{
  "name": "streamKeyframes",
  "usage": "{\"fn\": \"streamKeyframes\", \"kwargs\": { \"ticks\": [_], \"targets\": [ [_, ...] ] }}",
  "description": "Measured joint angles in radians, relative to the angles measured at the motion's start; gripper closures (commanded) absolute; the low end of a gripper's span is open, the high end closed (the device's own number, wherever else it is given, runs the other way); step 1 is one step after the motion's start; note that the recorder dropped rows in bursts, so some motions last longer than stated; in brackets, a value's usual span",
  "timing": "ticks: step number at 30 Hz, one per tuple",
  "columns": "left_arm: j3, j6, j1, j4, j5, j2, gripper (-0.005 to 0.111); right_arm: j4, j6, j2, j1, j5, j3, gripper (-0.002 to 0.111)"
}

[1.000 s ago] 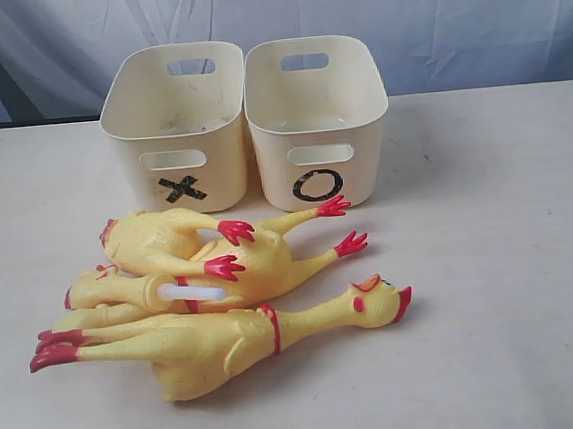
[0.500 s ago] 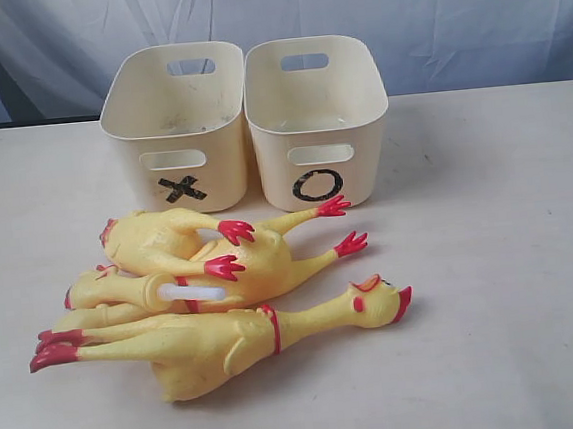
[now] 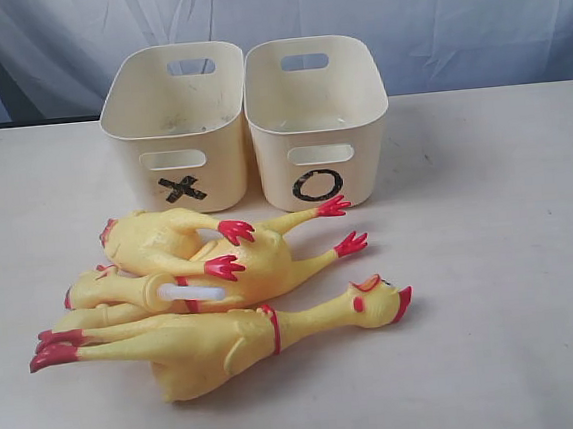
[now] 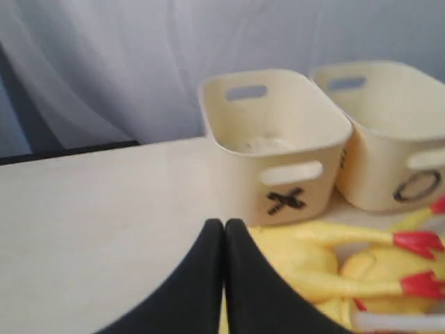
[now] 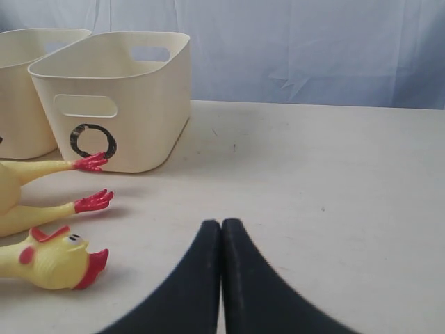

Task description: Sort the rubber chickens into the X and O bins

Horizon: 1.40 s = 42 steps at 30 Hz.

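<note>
Four rubber chickens lie piled on the table in front of the bins. The nearest chicken [image 3: 227, 338] lies lengthwise with its head to the right. A second chicken [image 3: 261, 262] points its red feet at the O bin [image 3: 317, 121]. A third chicken [image 3: 158, 241] rests on top, near the X bin [image 3: 173, 124]. Both bins stand side by side at the back with no chickens in them. My left gripper [image 4: 224, 224] is shut on nothing, back from the X bin [image 4: 274, 139]. My right gripper [image 5: 221, 224] is shut too, right of the chicken head [image 5: 59, 261] and the O bin [image 5: 115, 97]. Neither gripper appears in the exterior view.
A pale blue-white curtain [image 3: 399, 14] hangs behind the table. The cream table [image 3: 514, 285] stretches wide to the right of the chickens and to the left of the X bin.
</note>
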Motion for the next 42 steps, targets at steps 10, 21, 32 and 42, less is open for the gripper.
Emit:
{"fn": "streamKeyframes", "kwargs": {
  "ticks": [10,21,32,42],
  "targets": [
    [-0.009,0.573,-0.216,-0.221,0.037,0.33,0.092,0.0,0.0,0.0,0.0,0.0,0.0,0.108],
    [-0.035,1.299,-0.387,-0.583,-0.012,0.624,0.054,0.0,0.0,0.0,0.0,0.0,0.0,0.108],
    [-0.134,1.427,-0.401,-0.696,0.022,0.801,0.054,0.0,0.0,0.0,0.0,0.0,0.0,0.108],
    [-0.136,1.506,-0.402,-0.741,0.032,0.846,0.054,0.0,0.0,0.0,0.0,0.0,0.0,0.108]
  ]
}}
